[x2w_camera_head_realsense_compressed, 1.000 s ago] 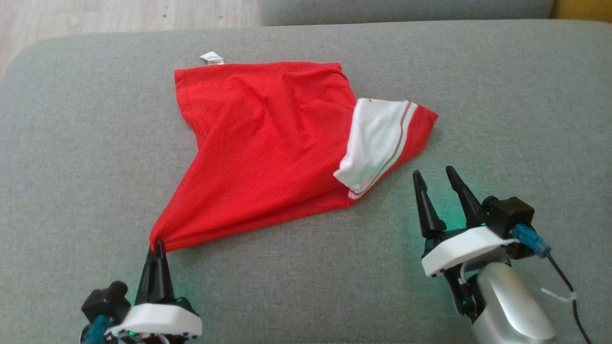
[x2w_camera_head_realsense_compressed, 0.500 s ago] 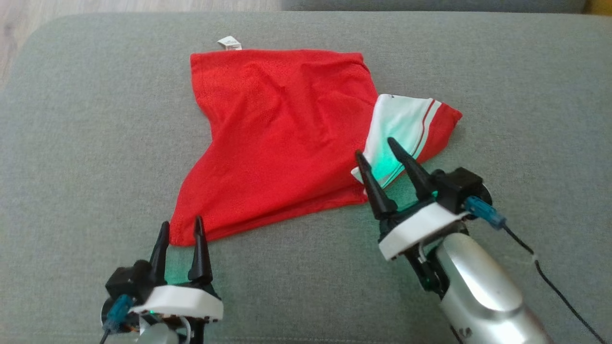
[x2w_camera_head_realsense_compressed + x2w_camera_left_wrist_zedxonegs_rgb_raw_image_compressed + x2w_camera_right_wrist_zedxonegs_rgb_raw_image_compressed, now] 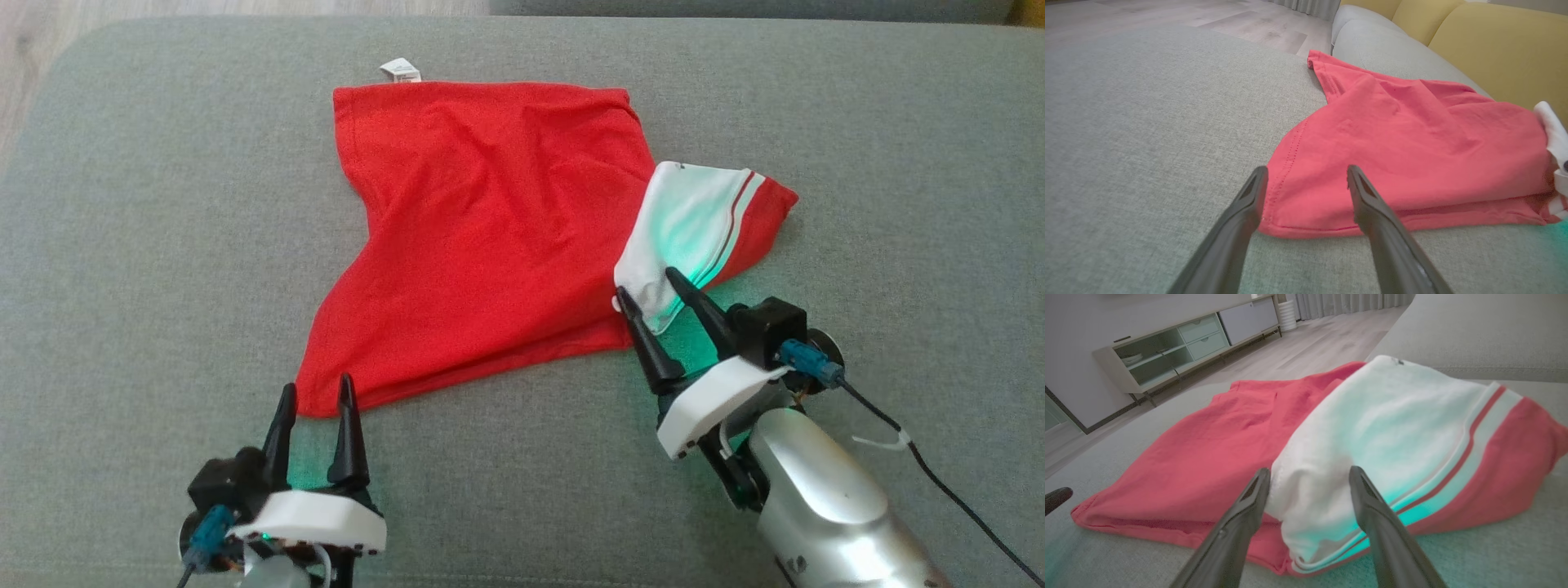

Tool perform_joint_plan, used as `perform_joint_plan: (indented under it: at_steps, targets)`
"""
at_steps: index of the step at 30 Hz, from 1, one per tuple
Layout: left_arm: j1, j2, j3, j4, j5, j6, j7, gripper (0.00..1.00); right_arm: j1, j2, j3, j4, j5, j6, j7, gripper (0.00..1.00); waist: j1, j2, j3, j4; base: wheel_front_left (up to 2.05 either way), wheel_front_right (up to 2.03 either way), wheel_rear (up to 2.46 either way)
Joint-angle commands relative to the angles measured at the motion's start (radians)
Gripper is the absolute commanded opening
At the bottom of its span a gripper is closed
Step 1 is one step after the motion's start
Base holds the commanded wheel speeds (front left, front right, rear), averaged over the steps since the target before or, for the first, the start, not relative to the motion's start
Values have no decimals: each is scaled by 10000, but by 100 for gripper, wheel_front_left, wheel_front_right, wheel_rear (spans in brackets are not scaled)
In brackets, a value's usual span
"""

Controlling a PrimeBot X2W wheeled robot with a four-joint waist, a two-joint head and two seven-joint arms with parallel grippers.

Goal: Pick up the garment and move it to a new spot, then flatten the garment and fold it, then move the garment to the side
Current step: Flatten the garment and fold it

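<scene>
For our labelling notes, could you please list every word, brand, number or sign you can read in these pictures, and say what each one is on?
No text can be read in these views.
White tag at the far edge of the red shirt: any print is too small to read.
White striped sleeve: a tiny dark mark at its far edge, too small to tell; the stripes carry no lettering.

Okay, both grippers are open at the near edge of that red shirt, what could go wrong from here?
The right gripper straddles the doubled-over white sleeve; closing there may pinch several layers, so the sleeve might not unfold when pulled.
The left gripper sits open at the near corner of the red T-shirt; a shallow grip on that thin hem could slip.
Both grippers sit low over the grey cushion; they might snag it.
</scene>
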Motion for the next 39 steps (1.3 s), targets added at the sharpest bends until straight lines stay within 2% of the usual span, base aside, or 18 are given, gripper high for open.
perform_joint_plan:
  at_steps: [1,2,3,4,5,9,15,16,17,18,24,28,33,39]
  targets:
    - [-317,114,265,-230,-51,63,-53,100,-394,66,155,-123,94,-7,-65,89,0,0,-3,4,0,0,0]
    - [-327,114,256,-230,-58,67,-53,100,-420,66,170,-63,127,-7,-65,74,0,0,-1,7,0,0,0]
    - [-336,114,247,-227,-59,67,-53,100,-446,66,189,1,182,-7,-65,54,0,0,-2,9,0,0,0]
    - [-345,114,236,-218,-45,65,-53,100,-479,66,208,58,241,-7,-65,42,0,0,-1,9,0,0,0]
    - [-365,114,195,-210,104,63,-53,100,-520,66,226,113,295,-7,-65,0,0,0,6,1,0,0,0]
    - [-330,114,308,-245,268,68,-53,100,-622,66,-205,-159,453,-7,-65,0,0,0,1,-198,0,0,0]
    - [-185,114,431,-192,397,-51,-53,100,294,66,-1774,-1166,383,-7,-65,0,0,0,-94,-735,0,0,0]
    - [-177,114,421,-169,397,-65,-53,100,567,66,-2078,-1277,399,-7,-65,6,0,0,-125,-838,0,0,0]
    - [-173,114,402,-147,387,-74,-53,100,857,66,-2405,-1363,462,-7,-65,73,0,0,-148,-932,0,0,0]
    - [-175,114,374,-121,393,-82,-53,100,1164,66,-2730,-1439,535,-7,-65,100,0,0,-173,-1025,0,0,0]
    - [-179,114,368,-16,398,-72,-53,100,2504,66,-4294,-1675,334,-7,-65,100,0,0,-299,-1541,0,0,0]
    - [-170,114,376,36,431,-76,-53,100,2484,66,-4468,-2022,-84,-7,-65,100,0,0,-372,-1701,0,0,0]
    - [-216,114,288,60,424,-80,-53,100,2052,66,-4143,-2337,-698,-7,-65,100,0,0,-436,-1648,0,0,0]
    - [-182,114,406,-221,833,184,-53,100,1798,66,-3965,-2818,-1520,-7,-65,100,0,0,-510,-1398,0,0,0]
